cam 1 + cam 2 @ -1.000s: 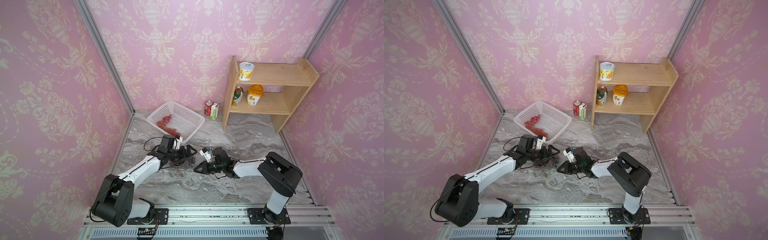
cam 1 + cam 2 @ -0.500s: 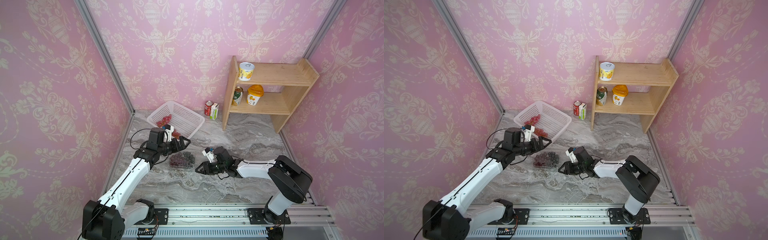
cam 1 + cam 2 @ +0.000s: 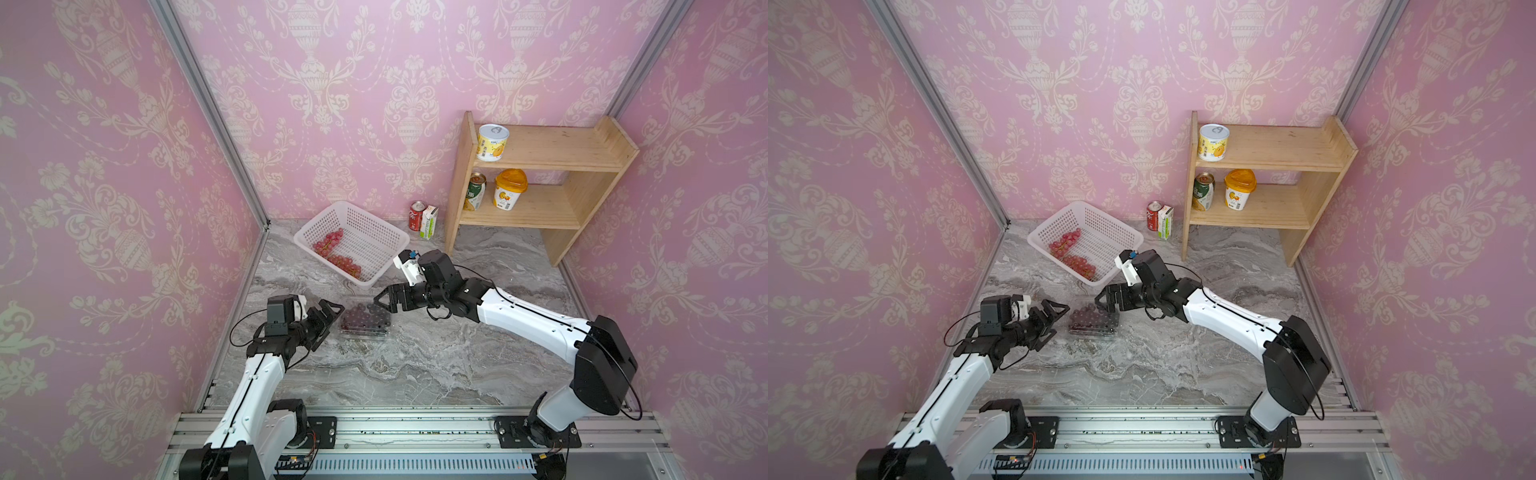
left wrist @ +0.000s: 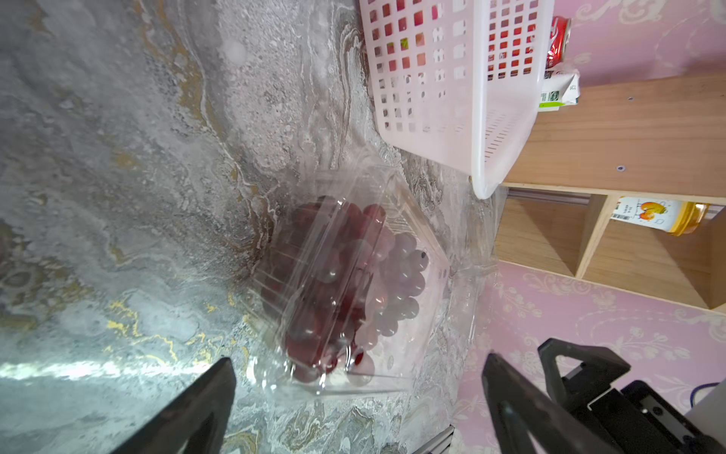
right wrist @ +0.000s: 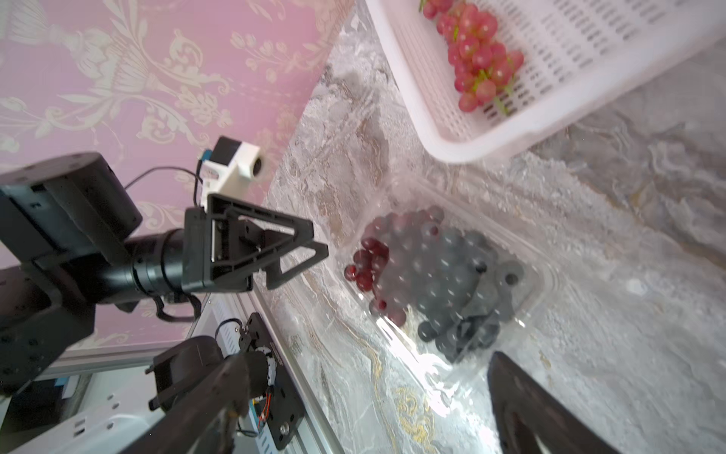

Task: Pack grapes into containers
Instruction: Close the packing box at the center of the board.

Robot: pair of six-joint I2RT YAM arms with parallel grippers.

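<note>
Marble tabletop (image 3: 415, 365), container (image 3: 365, 333) of dark grapes (image 3: 365, 316), flat, long axis side-to-side

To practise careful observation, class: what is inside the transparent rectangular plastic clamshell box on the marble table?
The transparent plastic clamshell box holds dark red-purple and near-black round grapes. Its floor and any lower grapes are covered by them.
</note>
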